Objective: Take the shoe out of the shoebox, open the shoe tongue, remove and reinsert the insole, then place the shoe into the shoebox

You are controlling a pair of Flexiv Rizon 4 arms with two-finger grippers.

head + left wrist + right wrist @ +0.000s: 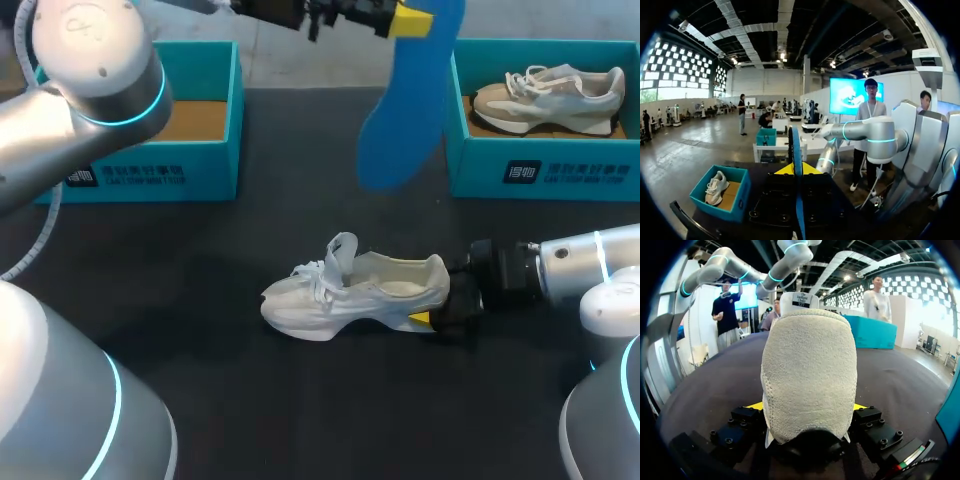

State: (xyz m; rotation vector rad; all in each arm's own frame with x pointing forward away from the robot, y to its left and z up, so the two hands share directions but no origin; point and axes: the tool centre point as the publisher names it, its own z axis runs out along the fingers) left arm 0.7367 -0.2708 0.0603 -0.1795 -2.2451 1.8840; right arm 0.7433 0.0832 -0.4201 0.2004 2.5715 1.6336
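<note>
The left gripper (412, 20), high over the far middle, is clamped on the blue insole (405, 110), which hangs down. The right gripper (440, 312) pinches the heel of the white shoe (355, 295) mid-table. The far left shoebox (150, 170) and far right shoebox (540, 170) carry white printed labels. The print on the tongue tag (799, 300) is illegible.

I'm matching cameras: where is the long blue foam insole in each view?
Head: blue foam insole hanging from left fingers, above white shoe.
Left wrist: insole edge-on between those fingers.
Right wrist: not in it.
Landmark: teal shoebox holding beige shoe, head and left wrist.
</note>
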